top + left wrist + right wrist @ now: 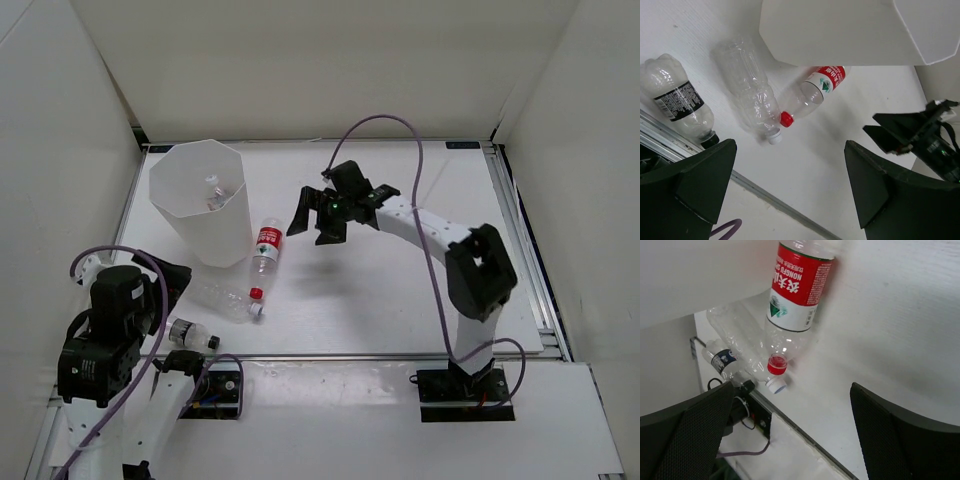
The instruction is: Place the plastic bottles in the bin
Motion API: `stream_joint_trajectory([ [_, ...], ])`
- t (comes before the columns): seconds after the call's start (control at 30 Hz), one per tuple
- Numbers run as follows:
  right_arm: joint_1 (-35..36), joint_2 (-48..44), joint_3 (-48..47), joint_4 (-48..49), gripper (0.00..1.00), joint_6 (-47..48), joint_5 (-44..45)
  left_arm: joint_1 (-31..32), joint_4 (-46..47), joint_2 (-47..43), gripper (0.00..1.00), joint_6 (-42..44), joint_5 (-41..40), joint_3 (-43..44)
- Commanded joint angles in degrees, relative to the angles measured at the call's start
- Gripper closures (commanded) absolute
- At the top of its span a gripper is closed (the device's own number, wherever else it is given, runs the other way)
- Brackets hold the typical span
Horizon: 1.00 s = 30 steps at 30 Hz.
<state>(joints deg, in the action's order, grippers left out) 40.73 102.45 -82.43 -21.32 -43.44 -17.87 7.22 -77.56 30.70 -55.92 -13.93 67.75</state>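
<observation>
Red-labelled bottle, "NONGFU SPRING" legible, flat beside the bin; left gripper and right gripper both released, empty

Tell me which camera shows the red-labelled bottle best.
The right wrist view: the red-labelled bottle lies close up, label and red cap clear, only its base cut off. The top view shows it whole but small beside the bin. In the left wrist view the bin covers its base.
</observation>
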Motion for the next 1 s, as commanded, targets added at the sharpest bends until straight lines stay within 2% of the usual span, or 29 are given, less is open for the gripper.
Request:
stream_joint_trajectory([
  [0.0, -0.92, 4.23, -8.17, 5.50, 0.00, -1.47, -13.49, -0.28, -4.00, -1.86, 0.00, -3.41, -1.45, -1.56],
  [0.13, -0.92, 14.93, -15.01, 4.37, 0.00, -3.93, -16.14, -0.28, -4.00, -3.19, 0.00, -2.88, -1.45, -1.56],
  [0.33, -0.92, 25.58, -19.95, 4.45, 0.00, -6.04, -21.59, -0.28, -4.00, -5.38, 0.00, -3.49, -2.06, -3.23],
  [0.57, -0.92, 33.15, -26.45, 3.66, 0.00, -7.71, -22.65, -0.28, -4.00, -6.96, 0.00, -3.49, 1.10, -4.99],
  [0.7, -0.39, 39.82, -32.25, 3.66, 0.00, -9.29, -26.34, -0.28, -4.00, -7.49, 0.00, -2.97, 2.51, -4.99],
  [0.87, 0.14, 42.39, -33.67, 3.04, 0.19, -10.35, -28.01, -0.28, -4.00, -7.49, 0.00, -2.97, 3.65, -6.04],
  [0.9, 0.14, 41.61, -32.54, 3.04, 0.30, -10.35, -28.01, -0.28, -4.00, -7.49, 0.00, -2.97, 3.65, -6.05],
  [0.97, -1.44, 38.28, -26.93, 3.04, 0.39, -9.82, -27.31, -0.28, -4.00, -6.79, 0.00, -2.97, 3.65, -7.18],
])
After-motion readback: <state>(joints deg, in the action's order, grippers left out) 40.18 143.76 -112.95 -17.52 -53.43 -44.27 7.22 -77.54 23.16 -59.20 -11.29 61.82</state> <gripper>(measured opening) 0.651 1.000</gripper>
